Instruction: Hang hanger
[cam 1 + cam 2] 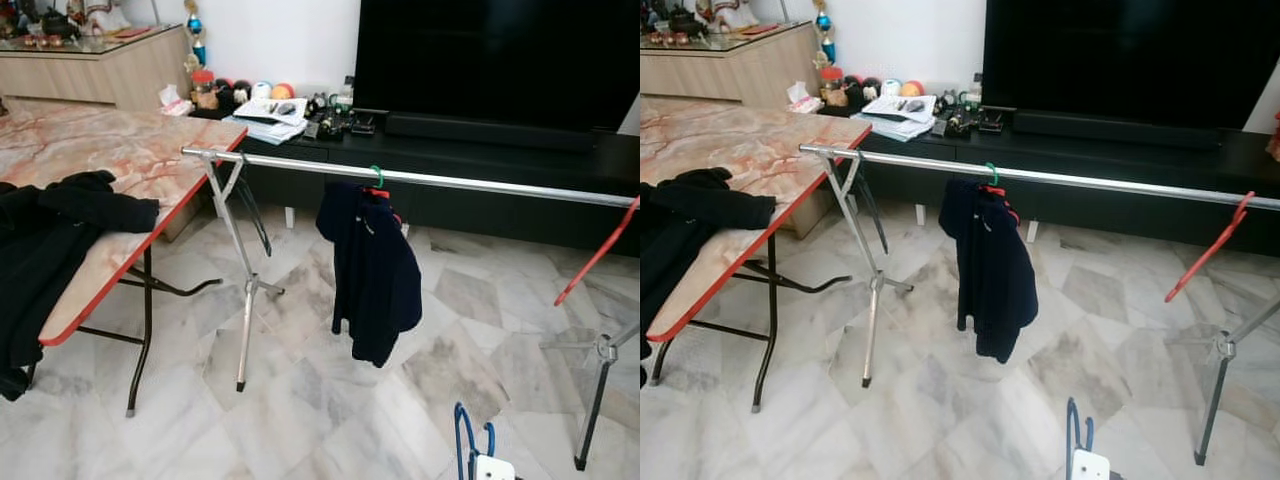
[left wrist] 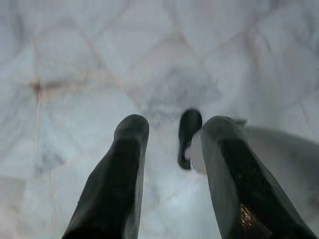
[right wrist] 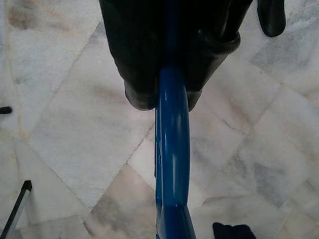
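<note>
Hanger, blue, sits clamped between the right gripper fingers, held low above the marble floor, well short of the rail. Hanging not yet done. One dark garment already hangs there. Left gripper idle, fingers apart. Hanger's hook is cut off from sight.

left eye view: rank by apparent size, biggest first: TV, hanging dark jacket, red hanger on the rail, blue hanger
1. TV
2. hanging dark jacket
3. red hanger
4. blue hanger, cut off by the frame edge and nearest the camera, so its rank against the red one is unsure.
</note>
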Robot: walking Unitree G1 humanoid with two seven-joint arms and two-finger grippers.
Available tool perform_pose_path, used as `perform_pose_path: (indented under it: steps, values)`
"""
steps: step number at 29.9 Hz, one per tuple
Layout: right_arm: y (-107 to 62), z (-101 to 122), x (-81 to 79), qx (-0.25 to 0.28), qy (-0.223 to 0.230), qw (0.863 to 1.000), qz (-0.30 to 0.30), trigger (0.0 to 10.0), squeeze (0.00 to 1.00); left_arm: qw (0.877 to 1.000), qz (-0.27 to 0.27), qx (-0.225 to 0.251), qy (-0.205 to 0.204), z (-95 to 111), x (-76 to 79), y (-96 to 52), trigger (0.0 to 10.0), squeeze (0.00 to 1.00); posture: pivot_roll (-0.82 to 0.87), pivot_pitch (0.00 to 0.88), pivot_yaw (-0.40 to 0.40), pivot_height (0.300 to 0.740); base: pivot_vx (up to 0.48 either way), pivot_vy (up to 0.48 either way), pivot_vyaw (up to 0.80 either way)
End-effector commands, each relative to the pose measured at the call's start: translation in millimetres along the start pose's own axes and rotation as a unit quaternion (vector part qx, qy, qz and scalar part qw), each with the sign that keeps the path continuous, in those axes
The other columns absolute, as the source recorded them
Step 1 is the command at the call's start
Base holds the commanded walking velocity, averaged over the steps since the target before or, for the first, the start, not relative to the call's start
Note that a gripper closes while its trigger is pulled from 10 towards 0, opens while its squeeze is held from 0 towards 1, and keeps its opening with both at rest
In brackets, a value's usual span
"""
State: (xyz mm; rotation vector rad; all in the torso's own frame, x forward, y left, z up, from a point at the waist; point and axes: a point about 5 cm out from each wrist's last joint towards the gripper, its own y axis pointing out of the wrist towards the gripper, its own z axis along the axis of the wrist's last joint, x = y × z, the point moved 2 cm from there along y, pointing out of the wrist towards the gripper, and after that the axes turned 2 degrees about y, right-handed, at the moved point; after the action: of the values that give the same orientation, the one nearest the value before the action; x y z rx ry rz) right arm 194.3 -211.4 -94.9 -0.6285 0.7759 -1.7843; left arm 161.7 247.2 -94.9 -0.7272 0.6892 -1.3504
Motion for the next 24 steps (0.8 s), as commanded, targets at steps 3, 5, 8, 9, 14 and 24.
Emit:
perform_pose_path:
  steps: [3,5,8,9,14,24]
  values:
    - [0.0,-0.4,0.3,-0.001,0.0,1.0,0.001,10.0,0.0,1.0,0.002,0.001,0.006,-4.5,0.1,0.1,10.0,0.0,0.13,0.022,-0.002,0.74,0.374,0.0,0.0]
    - [-0.1,-0.4,-0.4,-0.001,0.0,1.0,0.002,10.0,0.0,1.0,0.0,-0.004,0.008,-6.7,0.4,0.1,10.0,0.0,0.12,0.018,0.003,0.74,0.382,0.0,0.0]
    - [-0.2,-0.5,-1.0,-0.001,0.0,1.0,0.003,10.0,0.0,1.0,0.004,-0.006,0.01,-9.4,-1.2,-0.5,10.0,0.0,0.12,0.008,0.008,0.74,0.379,0.0,0.0]
    - [-0.2,-0.5,-1.0,-0.001,0.0,1.0,0.003,10.0,0.0,1.0,0.004,-0.006,0.01,-9.4,-1.2,-0.5,10.0,0.0,0.12,0.008,0.008,0.74,0.379,0.0,0.0]
    - [-0.3,-1.2,-1.5,-0.002,0.0,1.0,0.002,10.0,0.0,1.0,0.012,-0.007,0.009,-13.1,-5.2,-1.8,10.0,0.0,0.12,0.0,0.01,0.74,0.382,0.0,0.0]
    - [-0.4,-1.6,-2.7,-0.002,-0.001,1.0,0.003,10.0,0.0,0.999,0.025,-0.041,0.007,-35.8,-25.5,-13.0,10.0,0.0,0.12,0.0,0.014,0.74,0.387,0.0,0.0]
